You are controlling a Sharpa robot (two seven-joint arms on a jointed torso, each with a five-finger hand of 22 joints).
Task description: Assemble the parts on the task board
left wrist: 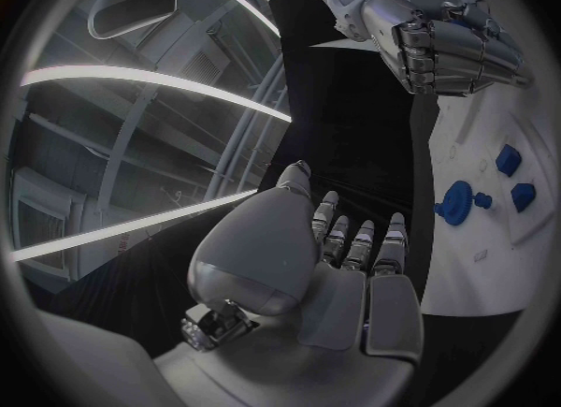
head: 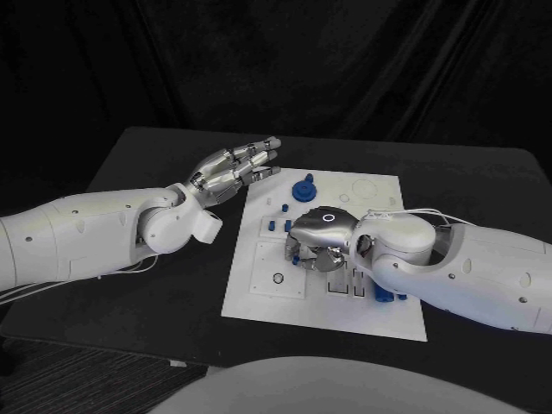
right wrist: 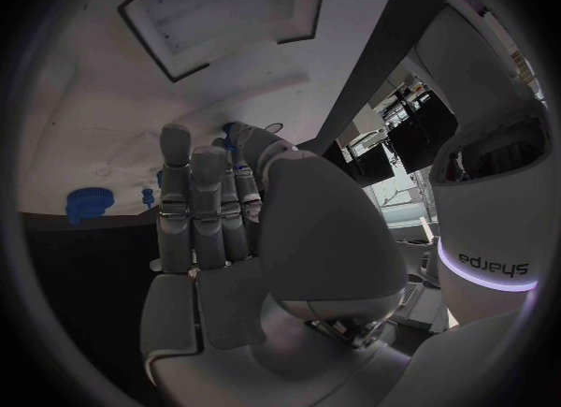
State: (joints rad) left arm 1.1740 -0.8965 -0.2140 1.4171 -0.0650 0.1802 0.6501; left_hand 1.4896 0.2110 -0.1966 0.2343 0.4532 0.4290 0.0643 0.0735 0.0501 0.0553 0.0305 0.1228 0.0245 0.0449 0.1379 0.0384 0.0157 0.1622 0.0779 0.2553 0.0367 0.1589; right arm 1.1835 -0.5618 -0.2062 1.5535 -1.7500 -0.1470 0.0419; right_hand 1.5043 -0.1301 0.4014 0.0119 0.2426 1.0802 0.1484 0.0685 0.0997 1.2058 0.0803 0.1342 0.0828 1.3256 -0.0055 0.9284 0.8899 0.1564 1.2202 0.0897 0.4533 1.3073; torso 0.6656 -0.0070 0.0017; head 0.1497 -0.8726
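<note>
Task board (head: 363, 306): white plate, centre of the black table (head: 127, 285), carrying small blue parts. A blue round part (head: 306, 189) lay flat at the board's far side; small blue pegs (head: 276, 226) lay left of centre; more blue pieces (head: 385, 298) sat at the near right, beside the right forearm.

Right hand (head: 316, 237): lowered over the board's middle, fingers curled down around blue pieces (head: 304, 255) beneath the palm. Whether it gripped one or only touched it could not be told.

Left hand (head: 233, 168): held just off the board's far left edge, fingers straight and slightly apart, holding nothing.

Handling note, as a judgement: the step appeared to be seating or picking a part at mid-board. It would go best with the part kept upright over its recess and pressed straight down, the left hand staying clear.

Markings: "sharpa" printed on the right wrist band (right wrist: 496, 262), reading upside down. Board markings too small to read.
</note>
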